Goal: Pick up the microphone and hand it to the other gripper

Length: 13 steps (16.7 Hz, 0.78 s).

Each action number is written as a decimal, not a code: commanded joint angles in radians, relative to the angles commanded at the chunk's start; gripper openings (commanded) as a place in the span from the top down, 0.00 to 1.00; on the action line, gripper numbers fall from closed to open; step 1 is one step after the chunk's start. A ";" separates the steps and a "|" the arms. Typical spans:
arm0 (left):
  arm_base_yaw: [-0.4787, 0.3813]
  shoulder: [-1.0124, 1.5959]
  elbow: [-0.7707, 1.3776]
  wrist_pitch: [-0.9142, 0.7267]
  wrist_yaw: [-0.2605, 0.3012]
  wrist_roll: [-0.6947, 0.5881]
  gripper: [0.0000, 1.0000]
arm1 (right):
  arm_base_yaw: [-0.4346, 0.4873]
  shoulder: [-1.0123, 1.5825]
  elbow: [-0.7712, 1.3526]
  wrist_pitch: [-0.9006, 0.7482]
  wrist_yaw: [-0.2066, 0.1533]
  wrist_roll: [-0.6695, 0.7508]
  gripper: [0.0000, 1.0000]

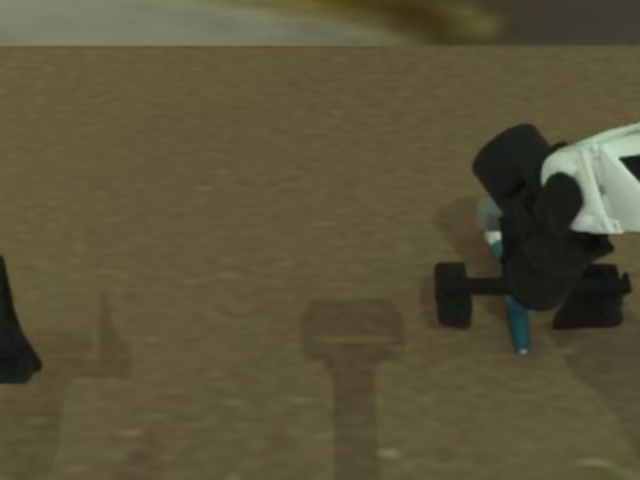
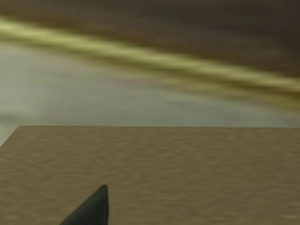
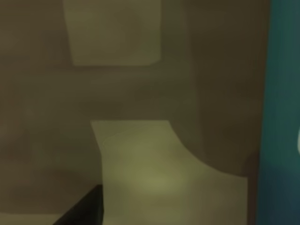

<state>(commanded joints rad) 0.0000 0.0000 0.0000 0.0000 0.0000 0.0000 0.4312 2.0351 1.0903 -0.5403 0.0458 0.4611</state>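
Lying on the brown table at its right side, the microphone points its teal handle out from under the right gripper. That gripper hangs directly over it with fingers spread wide, one on each side, neither visibly touching. The left gripper sits well apart at the left edge; whether it is spread I cannot tell.
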 joint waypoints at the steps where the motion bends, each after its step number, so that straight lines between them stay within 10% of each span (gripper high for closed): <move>1: 0.000 0.000 0.000 0.000 0.000 0.000 0.00 | 0.000 0.000 0.000 0.000 0.000 0.000 0.30; 10: 0.000 0.000 0.000 0.000 0.000 0.000 0.00 | 0.000 0.000 0.000 0.000 0.000 0.000 0.98; 13: 0.000 0.000 0.000 0.000 0.000 0.000 0.00 | 0.000 0.000 0.000 0.000 0.000 0.000 1.00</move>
<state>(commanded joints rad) 0.0000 0.0000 0.0000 0.0000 0.0000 0.0000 0.4312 2.0351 1.0903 -0.5403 0.0458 0.4611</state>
